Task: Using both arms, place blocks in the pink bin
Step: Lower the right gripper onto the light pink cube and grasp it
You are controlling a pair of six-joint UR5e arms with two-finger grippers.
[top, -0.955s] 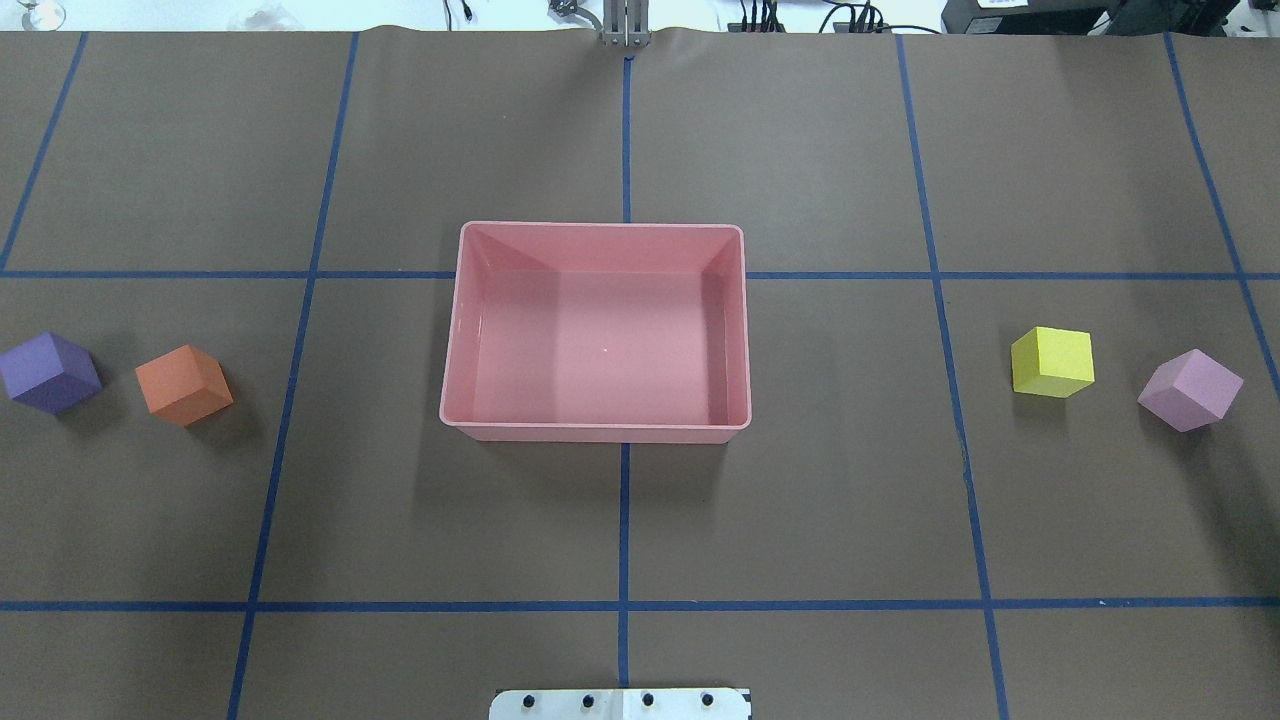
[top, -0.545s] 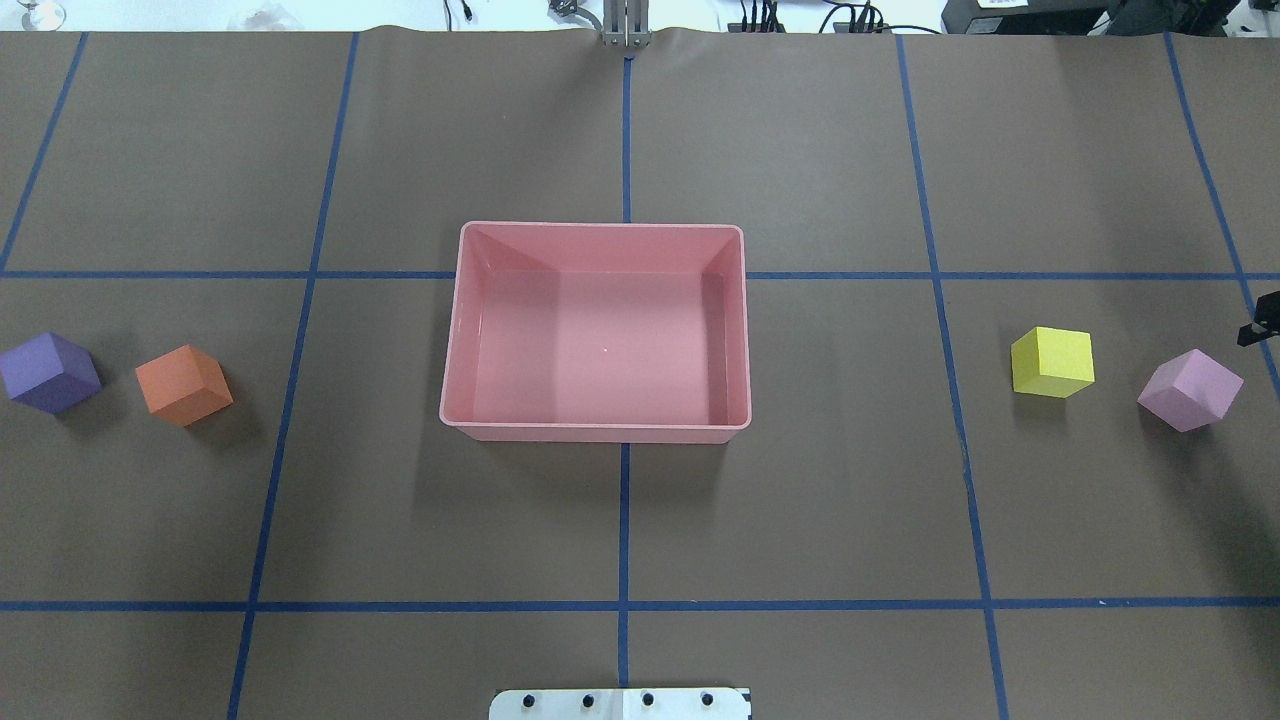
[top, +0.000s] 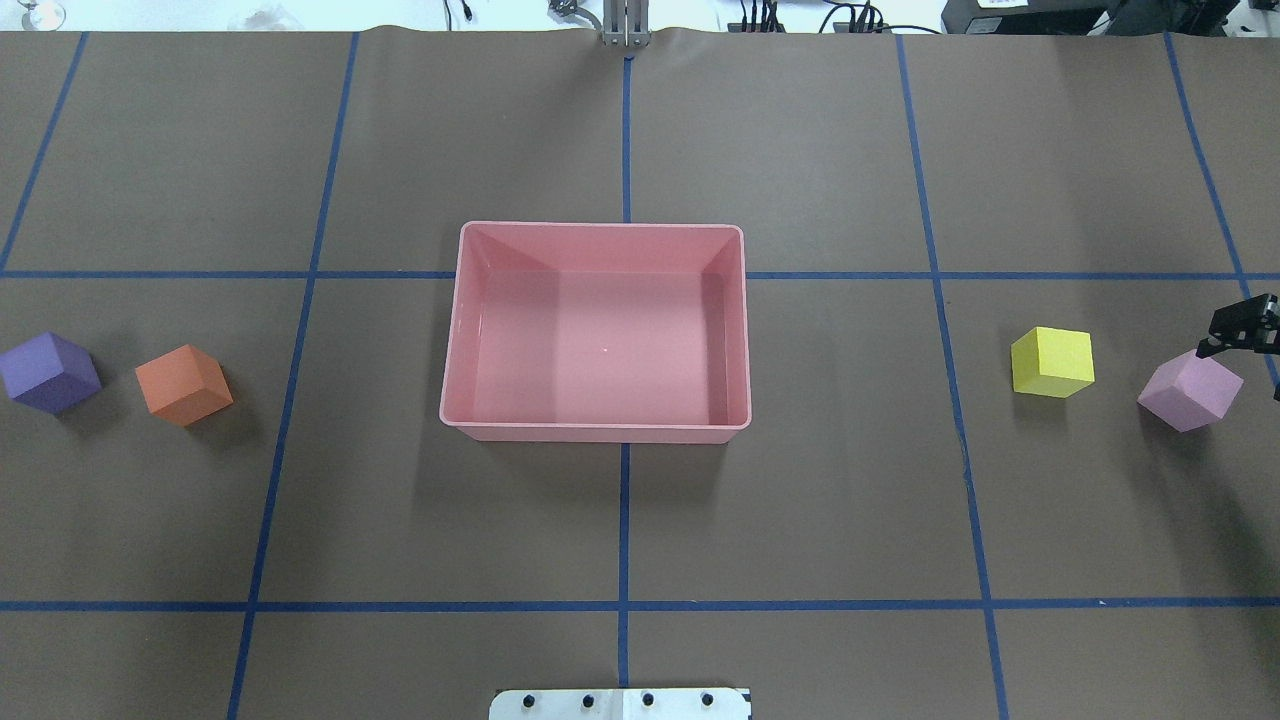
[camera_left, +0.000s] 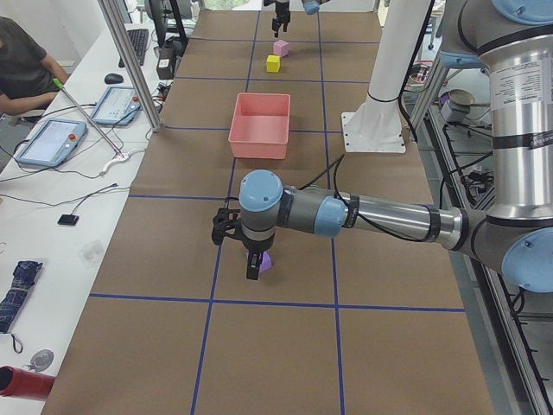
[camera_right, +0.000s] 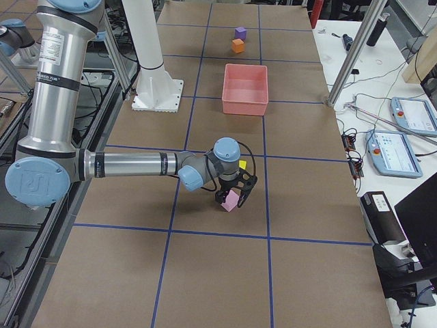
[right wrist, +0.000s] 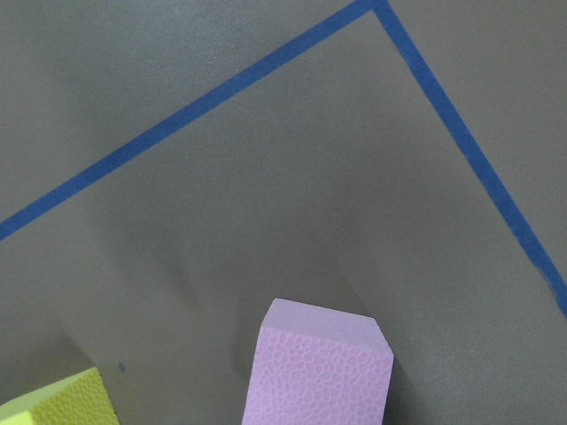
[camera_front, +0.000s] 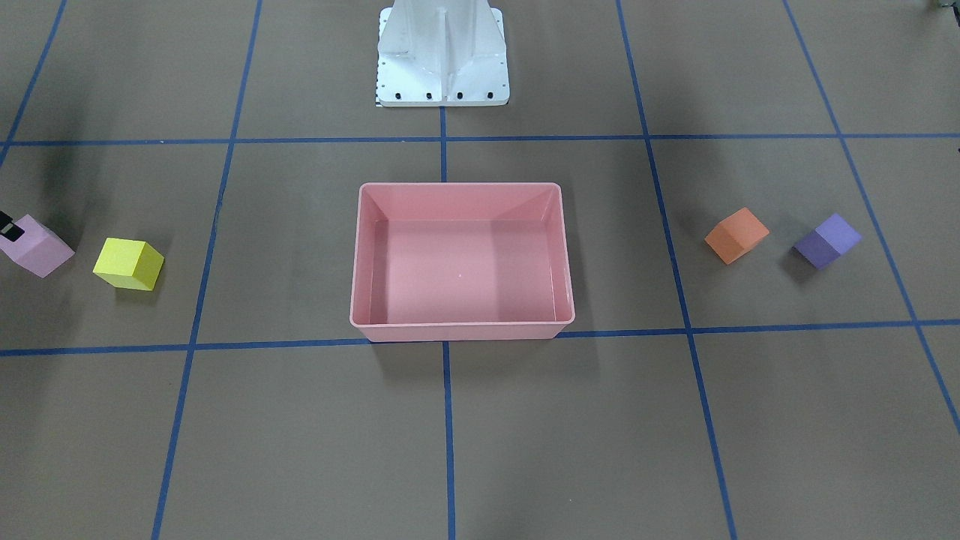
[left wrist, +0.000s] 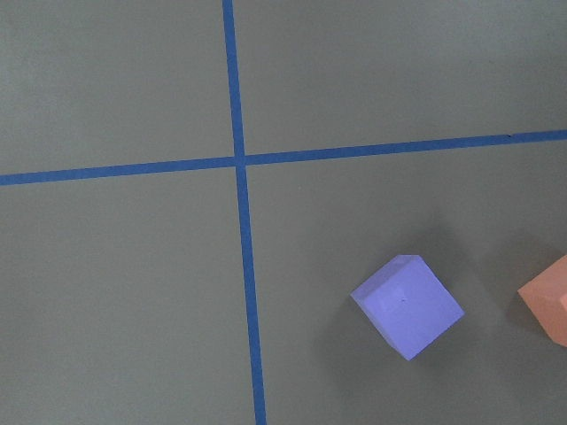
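Of my right hand (camera_right: 232, 198) the overhead view shows only a part: one black finger (top: 1232, 332) at the 3 o'clock edge and a small piece of the other, the rest being cut off. In the right side view the fingers stand wide, one at each side of the light pink block (top: 1190, 392), and I cannot see that they press it. My right wrist camera shows this block close at the bottom edge, and only a corner of the yellow block (top: 1052, 362).

My left hand (camera_left: 255, 266) shows only in the left side view, high above the desk; if it is wide or narrow I cannot tell. My left wrist camera cuts off the orange block (top: 183, 384) at its 3 o'clock edge.

One second ago the overhead view had no hand at all. Half a second ago only a black tip was there, apart from the light pink block; now the finger overlaps that block's far corner. The blocks and the pink bin (top: 596, 432) lie as before.

The bin sits in the desk's (top: 800, 520) middle, open side up, its long axis from 9 to 3 o'clock. Purple and orange lie at 9 o'clock from it, yellow and light pink at 3 o'clock. All four rest on the desk (none is in the bin). The yellow one is nearly square to the blue lines (top: 623, 520); the other three are turned cornerwise.
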